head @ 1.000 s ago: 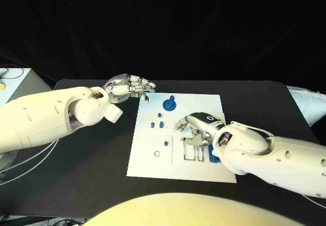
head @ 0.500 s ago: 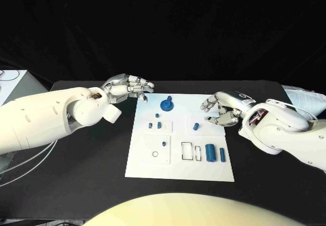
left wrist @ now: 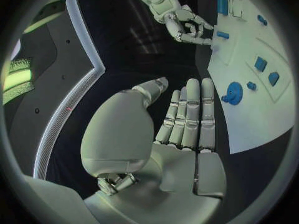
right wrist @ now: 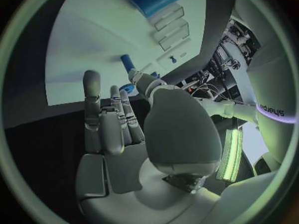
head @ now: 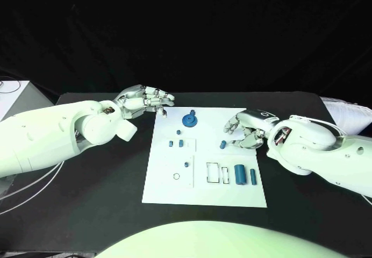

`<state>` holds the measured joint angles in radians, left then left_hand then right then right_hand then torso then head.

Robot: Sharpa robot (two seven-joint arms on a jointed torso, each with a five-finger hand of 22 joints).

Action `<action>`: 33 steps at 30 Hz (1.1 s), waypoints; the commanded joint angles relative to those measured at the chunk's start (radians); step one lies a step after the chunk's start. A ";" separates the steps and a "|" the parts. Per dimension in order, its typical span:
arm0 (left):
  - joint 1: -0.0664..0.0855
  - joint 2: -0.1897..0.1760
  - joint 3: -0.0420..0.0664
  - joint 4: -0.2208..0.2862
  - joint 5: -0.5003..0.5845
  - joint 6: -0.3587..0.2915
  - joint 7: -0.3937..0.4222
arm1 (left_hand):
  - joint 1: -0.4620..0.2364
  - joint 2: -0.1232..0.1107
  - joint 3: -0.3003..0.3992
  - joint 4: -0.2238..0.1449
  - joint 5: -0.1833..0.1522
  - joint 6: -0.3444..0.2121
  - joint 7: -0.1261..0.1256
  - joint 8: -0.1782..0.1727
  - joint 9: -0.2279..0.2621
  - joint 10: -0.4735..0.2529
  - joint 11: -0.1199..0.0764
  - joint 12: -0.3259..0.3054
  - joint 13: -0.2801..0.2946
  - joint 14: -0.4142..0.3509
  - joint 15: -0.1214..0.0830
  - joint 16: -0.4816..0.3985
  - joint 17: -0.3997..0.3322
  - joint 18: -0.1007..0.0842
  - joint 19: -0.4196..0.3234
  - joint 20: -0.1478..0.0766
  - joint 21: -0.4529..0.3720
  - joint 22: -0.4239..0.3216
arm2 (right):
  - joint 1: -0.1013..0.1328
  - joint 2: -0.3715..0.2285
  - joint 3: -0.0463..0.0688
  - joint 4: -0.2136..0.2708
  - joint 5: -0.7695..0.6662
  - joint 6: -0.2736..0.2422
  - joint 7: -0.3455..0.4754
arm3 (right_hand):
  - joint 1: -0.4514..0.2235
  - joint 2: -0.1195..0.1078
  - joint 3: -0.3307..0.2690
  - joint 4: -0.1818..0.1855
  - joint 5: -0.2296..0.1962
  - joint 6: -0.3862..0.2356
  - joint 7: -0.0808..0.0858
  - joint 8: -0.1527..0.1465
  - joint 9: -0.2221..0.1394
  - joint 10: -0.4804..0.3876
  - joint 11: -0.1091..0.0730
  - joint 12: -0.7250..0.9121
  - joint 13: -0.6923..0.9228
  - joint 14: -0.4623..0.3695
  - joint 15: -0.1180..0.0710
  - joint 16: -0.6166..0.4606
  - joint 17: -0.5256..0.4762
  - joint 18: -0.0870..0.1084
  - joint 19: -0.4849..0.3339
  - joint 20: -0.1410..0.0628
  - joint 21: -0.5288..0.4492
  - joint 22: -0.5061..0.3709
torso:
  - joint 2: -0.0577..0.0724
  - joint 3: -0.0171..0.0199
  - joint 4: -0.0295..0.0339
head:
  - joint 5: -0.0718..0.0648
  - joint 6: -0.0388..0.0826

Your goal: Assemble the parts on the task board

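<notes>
White and flat, the board [head: 205, 196] lies in the middle of the black table [head: 93, 215], with small blue parts spread over it. At its far end stands a round blue part [head: 191, 119] with a raised knob, and a small blue dot-like part [head: 178, 131] lies just beside it. Two short blue parts [head: 177, 143] lie side by side near the board's left half, and another small one [head: 188, 162] sits lower down, above a ring [head: 177, 176] drawn or set in the board. Toward the right edge, a thick blue cylinder [head: 240, 174] and a thinner blue pin [head: 254, 176] lie next to two outlined slots [head: 217, 172]. The right hand [head: 245, 128] hovers over the board's right edge, fingers apart and bent downward, holding nothing; a small blue peg [head: 223, 144] lies on the board just beside its fingertips, and whether they touch it cannot be told. In the right wrist view the same peg [right wrist: 128, 62] shows past the extended fingers. The left hand [head: 145, 99] is off the board's far left corner, its fingers [left wrist: 190, 109] loosely straight and together in the left wrist view, with nothing in them.
</notes>
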<state>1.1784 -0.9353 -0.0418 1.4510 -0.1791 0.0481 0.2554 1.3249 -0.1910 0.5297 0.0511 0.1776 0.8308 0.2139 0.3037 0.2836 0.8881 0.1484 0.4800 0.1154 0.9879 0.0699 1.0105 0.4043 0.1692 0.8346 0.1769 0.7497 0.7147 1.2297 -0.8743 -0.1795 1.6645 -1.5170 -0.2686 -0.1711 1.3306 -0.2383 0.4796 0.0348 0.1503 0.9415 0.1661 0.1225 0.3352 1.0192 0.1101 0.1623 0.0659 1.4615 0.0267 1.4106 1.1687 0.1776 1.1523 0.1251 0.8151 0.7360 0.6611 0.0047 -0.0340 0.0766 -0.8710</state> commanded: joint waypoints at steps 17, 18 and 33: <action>0.000 0.003 0.001 0.000 0.016 0.025 0.011 | 0.004 0.001 -0.006 0.003 0.005 -0.005 -0.002 -0.004 -0.001 -0.007 0.001 -0.005 -0.002 -0.001 0.008 -0.005 0.002 0.013 0.005 0.002 -0.007 -0.001 | -0.024 0.063 -0.006 -0.019 -0.068 0.073 -0.058 | 0.009 0.023 0.003 0.012 0.004 0.029 -0.003 0.006 0.004 0.036 -0.005 0.020 0.004 0.028 -0.004 0.010 0.013 -0.012 0.034 -0.007 0.020 0.023 | 0.000 0.0011 -0.0002 | -0.004 0.000; 0.000 0.003 0.001 0.000 0.016 0.025 0.011 | 0.004 0.001 -0.006 0.003 0.005 -0.005 -0.002 -0.004 -0.001 -0.007 0.001 -0.005 -0.002 -0.001 0.008 -0.005 0.002 0.013 0.005 0.002 -0.007 -0.001 | -0.025 0.067 -0.007 -0.021 -0.069 0.072 -0.059 | 0.009 0.023 0.003 0.012 0.004 0.029 -0.003 0.006 0.004 0.036 -0.005 0.020 0.004 0.028 -0.004 0.010 0.013 -0.012 0.034 -0.007 0.020 0.023 | 0.000 0.0012 0.0001 | -0.004 0.000; 0.000 0.001 0.001 -0.001 0.015 0.030 0.004 | 0.002 0.001 -0.008 0.006 0.004 -0.006 -0.002 -0.003 -0.001 -0.008 0.001 -0.004 -0.002 -0.001 0.009 -0.005 0.002 0.013 0.007 0.002 -0.010 -0.003 | -0.032 0.083 -0.008 -0.033 -0.108 0.057 -0.110 | 0.011 0.050 0.062 0.032 -0.060 0.092 -0.020 0.040 0.019 0.111 -0.026 0.048 0.011 0.030 -0.022 0.014 0.023 -0.016 0.058 -0.018 0.032 0.047 | 0.000 0.0002 -0.0002 | -0.002 -0.002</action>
<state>1.1784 -0.9348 -0.0418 1.4498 -0.1695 0.0536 0.2534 1.3249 -0.1910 0.5242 0.0565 0.1776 0.8309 0.2139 0.3037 0.2836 0.8881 0.1484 0.4800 0.1146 0.9879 0.0698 1.0105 0.4057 0.1692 0.8345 0.1770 0.7463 0.7121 1.2005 -0.7933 -0.1870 1.6314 -1.5969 -0.2085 -0.2525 1.3436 -0.1979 0.5375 0.0665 0.1021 1.0297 0.1462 0.1587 0.3529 1.1238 0.0866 0.2063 0.0743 1.4684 0.0120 1.4202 1.1908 0.1779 1.2059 0.1071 0.8453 0.7823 0.6608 0.0045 -0.0342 0.0744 -0.8726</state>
